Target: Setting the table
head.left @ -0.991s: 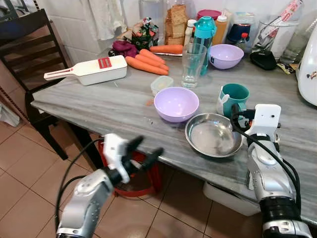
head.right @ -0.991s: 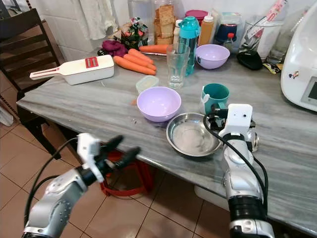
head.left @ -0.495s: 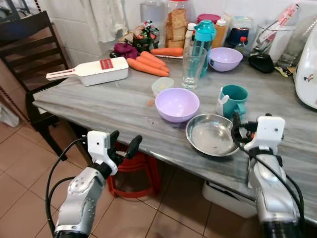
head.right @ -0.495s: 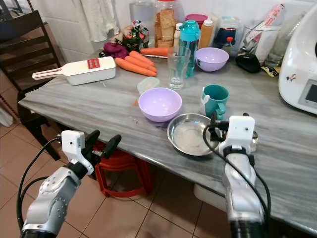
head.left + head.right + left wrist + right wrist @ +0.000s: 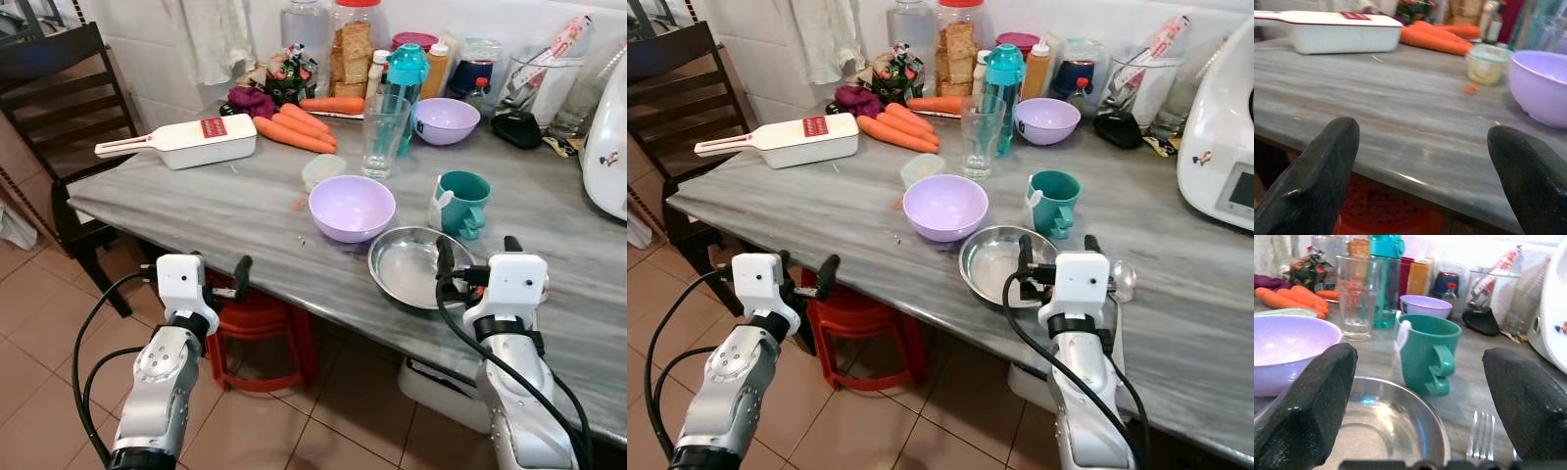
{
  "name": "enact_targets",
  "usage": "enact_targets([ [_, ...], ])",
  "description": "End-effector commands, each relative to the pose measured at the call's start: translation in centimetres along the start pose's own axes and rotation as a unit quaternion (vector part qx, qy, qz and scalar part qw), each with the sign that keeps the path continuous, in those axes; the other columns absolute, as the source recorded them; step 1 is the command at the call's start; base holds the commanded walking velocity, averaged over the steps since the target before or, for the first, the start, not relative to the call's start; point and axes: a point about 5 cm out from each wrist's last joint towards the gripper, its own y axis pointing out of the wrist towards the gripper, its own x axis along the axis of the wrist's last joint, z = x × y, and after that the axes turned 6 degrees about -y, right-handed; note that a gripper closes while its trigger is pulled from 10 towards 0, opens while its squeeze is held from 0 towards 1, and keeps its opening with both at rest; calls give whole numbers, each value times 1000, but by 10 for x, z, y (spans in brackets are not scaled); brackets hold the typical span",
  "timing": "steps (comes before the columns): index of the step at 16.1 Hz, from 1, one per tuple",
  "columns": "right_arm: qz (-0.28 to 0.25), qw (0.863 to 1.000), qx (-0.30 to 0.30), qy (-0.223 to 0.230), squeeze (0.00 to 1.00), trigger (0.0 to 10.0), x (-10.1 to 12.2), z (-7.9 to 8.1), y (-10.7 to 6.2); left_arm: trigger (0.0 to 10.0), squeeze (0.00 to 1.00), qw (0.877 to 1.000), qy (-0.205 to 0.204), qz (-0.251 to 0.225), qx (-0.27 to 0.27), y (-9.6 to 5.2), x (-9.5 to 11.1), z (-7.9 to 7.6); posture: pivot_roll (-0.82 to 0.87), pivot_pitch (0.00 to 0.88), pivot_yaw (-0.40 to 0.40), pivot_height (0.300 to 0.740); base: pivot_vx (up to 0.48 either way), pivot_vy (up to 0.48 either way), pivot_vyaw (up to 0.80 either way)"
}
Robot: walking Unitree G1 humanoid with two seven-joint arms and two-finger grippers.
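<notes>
The grey marbled stone worktop [image 5: 196, 196] runs across the scene, with a dark wooden chair [image 5: 59, 88] at its left end and a red plastic stool [image 5: 260, 318] under its near edge. On it lie a long white plastic slicer box with a red label [image 5: 181, 140], a row of orange carrots [image 5: 294, 125] and a tall teal water bottle [image 5: 404, 83] towards the back. Nearer the front sit a round lilac plastic bowl [image 5: 351, 207] and, just beside it on the right, a shallow round steel dish [image 5: 416, 266]. A clear drinking glass [image 5: 383, 135] stands behind the bowl, a teal mug [image 5: 1426, 354] behind the dish, and a small lidded tub [image 5: 1488, 64] left of the glass. A steel fork [image 5: 1479, 434] lies on the worktop right of the dish. The right pincer [image 5: 472, 258] hovers at the dish's near right rim, released with fingers wide apart. The left pincer [image 5: 196, 279] hangs before the worktop's front edge, above the stool, likewise spread and holding nothing.
</notes>
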Motion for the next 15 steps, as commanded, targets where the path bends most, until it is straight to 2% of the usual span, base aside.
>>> enact_targets([
  [1,-11,1000,18,-7,0,10000,6,6,0,10000,0,1000,12,-11,17,1,4,5,-94,0,6,740,0,0,800],
  [2,-12,1000,25,-15,0,10000,7,9,-1,10000,0,999,36,-21,9,2,6,4,-87,0,3,740,0,0,800],
  [3,-12,1000,24,-13,0,10000,7,9,-1,10000,0,999,43,-25,6,2,6,3,-87,0,3,740,0,0,800],
  [7,-14,999,35,-12,0,10000,11,13,-1,10000,0,998,51,-37,26,5,11,6,-88,0,7,740,0,0,800],
  [10,-9,999,51,2,0,10000,11,21,-5,10000,0,994,77,-34,70,4,9,17,-83,0,13,740,0,0,800],
  [15,-3,997,77,15,0,10000,10,31,-9,10000,0,993,85,-29,75,9,8,18,-89,0,25,740,0,0,800],
])
